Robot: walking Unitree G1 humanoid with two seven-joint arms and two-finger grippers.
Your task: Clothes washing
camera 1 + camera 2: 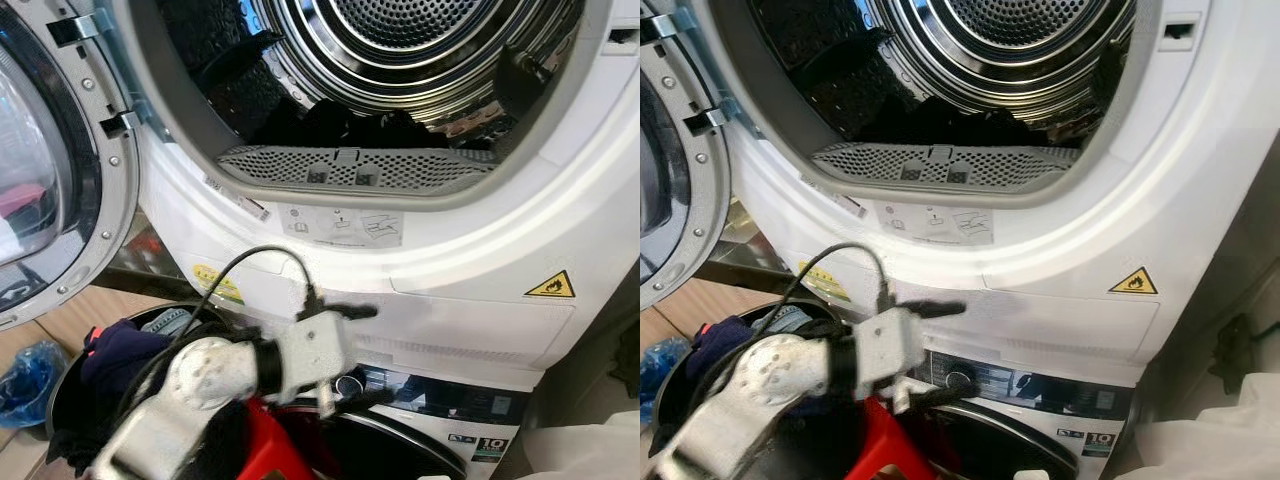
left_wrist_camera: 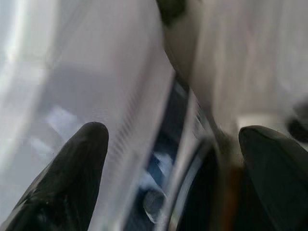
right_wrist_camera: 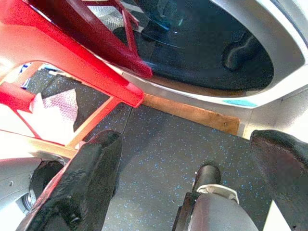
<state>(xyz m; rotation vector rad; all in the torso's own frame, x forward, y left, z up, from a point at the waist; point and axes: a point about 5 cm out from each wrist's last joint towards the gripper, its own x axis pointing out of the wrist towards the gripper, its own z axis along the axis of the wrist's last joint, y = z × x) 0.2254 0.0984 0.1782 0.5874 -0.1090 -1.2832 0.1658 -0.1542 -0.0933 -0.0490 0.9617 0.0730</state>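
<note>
The upper machine's drum point(image 1: 400, 40) stands open, and dark clothes point(image 1: 350, 125) lie at its bottom behind the perforated lint filter point(image 1: 350, 170). My left gripper point(image 1: 375, 355) is open and empty, held in front of the white panel below the drum opening, just above the lower washer's control knob point(image 1: 350, 385). Its fingers point(image 2: 72, 173) are spread wide in the left wrist view. A black basket point(image 1: 60, 400) with dark navy clothes point(image 1: 120, 350) sits at the lower left under my left arm. My right gripper point(image 3: 187, 159) hangs low over dark speckled floor, open and empty.
The round door point(image 1: 40, 150) is swung open at the left. A red frame point(image 3: 96, 62) stands close below my left arm, beside the lower washer's dark door glass point(image 3: 207, 48). A blue bag point(image 1: 25, 375) lies on the floor at far left.
</note>
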